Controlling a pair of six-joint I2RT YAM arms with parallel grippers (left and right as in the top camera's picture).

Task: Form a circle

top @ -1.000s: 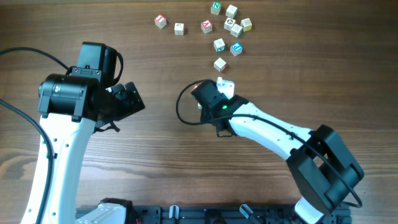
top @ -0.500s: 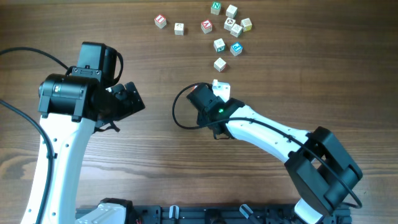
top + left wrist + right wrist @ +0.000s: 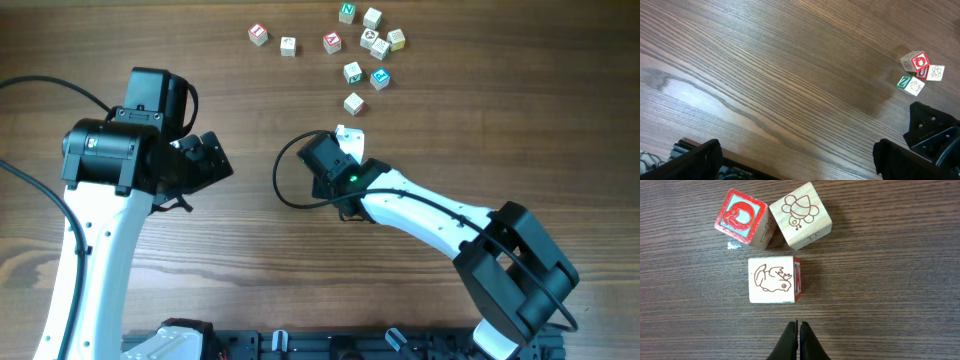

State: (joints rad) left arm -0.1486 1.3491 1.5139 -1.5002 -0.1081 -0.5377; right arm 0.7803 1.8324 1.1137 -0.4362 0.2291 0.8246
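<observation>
In the right wrist view three pale wooden cubes sit close together on the table: a red-faced cube, a cube with a bee drawing touching it, and a cube with an animal drawing just below them. My right gripper is shut and empty, its tips a short gap below the animal cube. From overhead no cube shows at the right gripper. The left gripper is open and empty, hovering over bare wood, and a three-cube cluster lies far to its right.
Several loose lettered cubes in red, green and teal are scattered along the far edge of the table, the nearest one just beyond the right gripper. The left arm stands at the left side.
The right wrist has slid a little to the left. The left arm has not moved.
</observation>
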